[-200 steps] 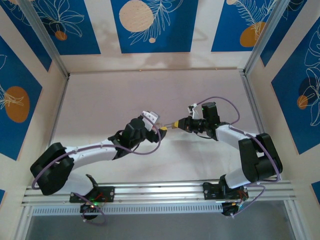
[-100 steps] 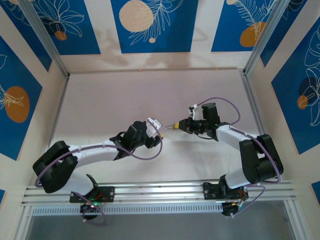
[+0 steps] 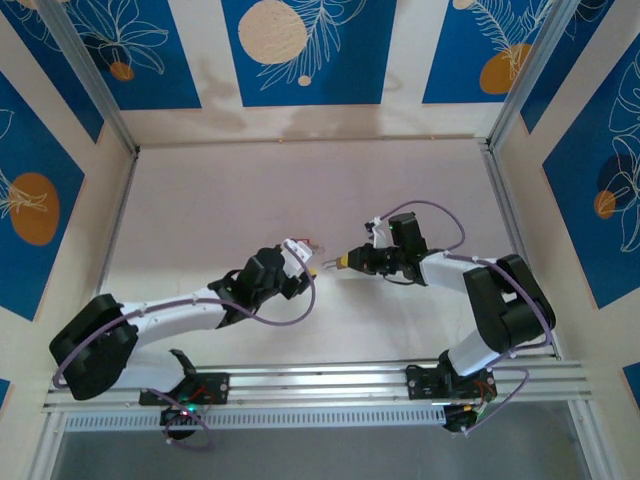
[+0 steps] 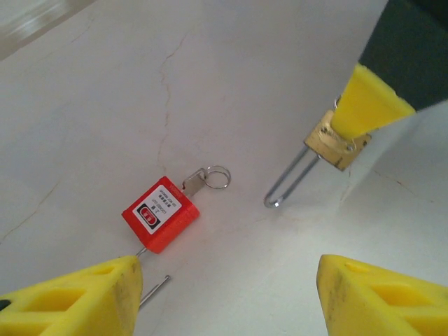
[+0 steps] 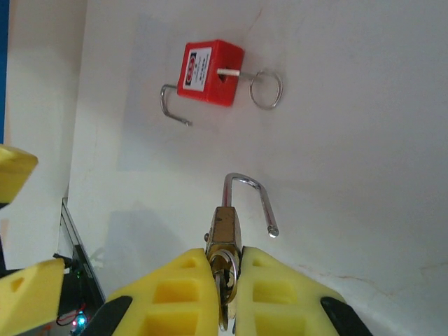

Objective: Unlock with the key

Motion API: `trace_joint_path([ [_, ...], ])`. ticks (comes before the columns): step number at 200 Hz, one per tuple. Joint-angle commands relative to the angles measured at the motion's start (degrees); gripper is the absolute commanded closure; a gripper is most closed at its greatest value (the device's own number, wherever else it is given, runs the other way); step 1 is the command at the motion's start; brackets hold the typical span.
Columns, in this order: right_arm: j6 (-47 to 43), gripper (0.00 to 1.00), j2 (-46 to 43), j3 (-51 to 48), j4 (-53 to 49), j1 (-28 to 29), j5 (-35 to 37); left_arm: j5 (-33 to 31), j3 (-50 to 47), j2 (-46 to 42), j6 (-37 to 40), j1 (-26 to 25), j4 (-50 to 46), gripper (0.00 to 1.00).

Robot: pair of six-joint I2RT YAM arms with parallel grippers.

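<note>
A small red padlock (image 4: 161, 213) lies flat on the table with its shackle swung open. A thin silver key (image 4: 192, 183) sits in its keyhole, with a ring (image 4: 218, 176) on the end. My left gripper (image 4: 227, 280) hovers just short of it, open, with nothing between the yellow fingers (image 4: 77, 297). My right gripper (image 5: 224, 255) is shut on a small brass padlock (image 5: 225, 227), whose shackle (image 5: 252, 199) is also open. A key ring (image 5: 224, 269) hangs at its base between the pads. In the top view the two grippers (image 3: 303, 262) (image 3: 340, 262) face each other at mid-table.
The red padlock (image 3: 315, 245) lies between the two gripper tips, slightly to the far side. Pale tabletop (image 3: 300, 190) stretches beyond it to the back wall. Metal rails (image 3: 120, 200) border the table left and right. Purple cables loop off both wrists.
The left gripper has pulled back from the right gripper's tip and its jaws have narrowed somewhat. The right gripper has shifted left and nearer, still holding the brass padlock.
</note>
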Motion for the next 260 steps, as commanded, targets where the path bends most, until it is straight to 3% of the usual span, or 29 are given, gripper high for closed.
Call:
trace_joint_path([
  [1,-0.1,0.97,1.1,-2.3,5.0,0.9,-2.3,-1.7,-0.8,-1.8,1.4,-0.3,-1.0,0.34],
  [59,0.5,0.97,0.9,-6.7,9.2,1.0,-3.9,-3.1,-2.6,-3.7,1.7,-0.3,-0.8,0.3],
  [169,4.2,0.96,6.7,-5.1,11.2,0.7,-4.5,-1.9,-3.4,-4.0,-0.5,-0.3,0.5,0.28],
  [260,2.1,0.84,8.9,0.9,-0.6,-0.4,-0.9,-3.5,-5.1,-6.5,0.9,-0.2,1.0,0.23],
])
